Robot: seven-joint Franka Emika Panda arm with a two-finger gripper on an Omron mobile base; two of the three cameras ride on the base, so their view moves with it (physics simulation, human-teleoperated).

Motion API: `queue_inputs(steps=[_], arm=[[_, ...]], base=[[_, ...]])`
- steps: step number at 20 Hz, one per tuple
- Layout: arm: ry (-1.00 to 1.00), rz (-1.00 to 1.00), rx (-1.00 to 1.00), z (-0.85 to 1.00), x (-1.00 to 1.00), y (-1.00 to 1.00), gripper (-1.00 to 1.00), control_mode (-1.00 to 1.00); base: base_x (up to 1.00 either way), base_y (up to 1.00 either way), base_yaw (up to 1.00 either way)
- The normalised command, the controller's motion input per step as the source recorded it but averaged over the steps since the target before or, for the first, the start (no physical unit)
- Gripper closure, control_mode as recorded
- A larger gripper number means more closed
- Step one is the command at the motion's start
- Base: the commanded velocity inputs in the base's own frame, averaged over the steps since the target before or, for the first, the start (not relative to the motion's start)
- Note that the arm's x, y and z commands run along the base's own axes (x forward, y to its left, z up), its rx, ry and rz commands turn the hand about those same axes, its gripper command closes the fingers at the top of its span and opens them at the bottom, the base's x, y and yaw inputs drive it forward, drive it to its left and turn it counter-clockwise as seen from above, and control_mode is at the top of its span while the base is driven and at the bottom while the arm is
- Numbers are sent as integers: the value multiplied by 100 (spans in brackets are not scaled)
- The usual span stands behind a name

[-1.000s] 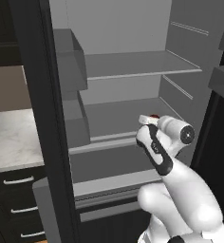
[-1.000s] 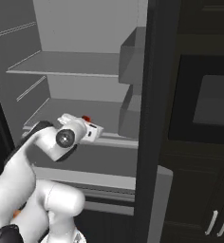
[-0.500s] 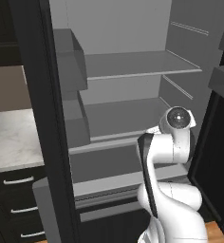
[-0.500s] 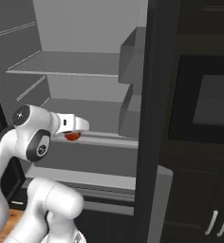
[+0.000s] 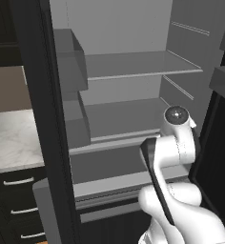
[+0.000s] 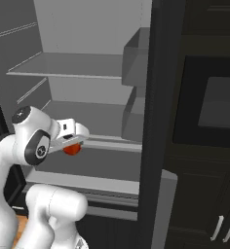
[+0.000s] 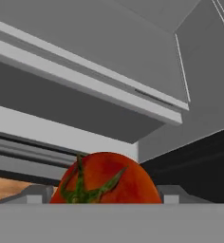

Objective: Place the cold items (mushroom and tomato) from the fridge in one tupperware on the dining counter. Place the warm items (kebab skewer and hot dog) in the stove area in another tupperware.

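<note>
A red tomato [image 7: 107,182] with a green stem sits between my two fingertips in the hand view, low in the picture. In the right base view the same tomato [image 6: 72,150] hangs under my gripper [image 6: 77,142], which is shut on it in front of the open fridge, just off the front lip of the middle shelf [image 6: 112,144]. The white arm [image 5: 174,147] stands folded at the fridge's right side in the left base view, its wrist turned away from the camera.
The fridge interior has a bare upper shelf [image 5: 138,64] and grey door bins [image 5: 69,62]. The dark door edge [image 6: 153,121] stands close on the right. A marble counter [image 5: 12,140] with drawers lies left; a wall oven [image 6: 214,107] is right.
The arm has drawn back out of the fridge with the tomato in its jaws, its hand dropping slightly and swinging toward the fridge's right side. The jaws have kept the same width.
</note>
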Motion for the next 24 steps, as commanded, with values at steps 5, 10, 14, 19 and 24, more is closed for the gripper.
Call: queue_inputs(steps=[5, 10, 14, 19, 24], arm=[[-2, 17, 1, -26, 0, 0, 100, -100], [0, 15, 0, -17, -1, 0, 100, -100], [0, 4, 0, -4, -1, 0, 100, 100], [0, 0, 0, 0, 0, 0, 100, 100], [0, 0, 0, 0, 0, 0, 100, 100]], base=[[0, 0, 0], [0, 0, 0], [-8, 0, 13], [-34, -1, 25], [-75, -23, 20]])
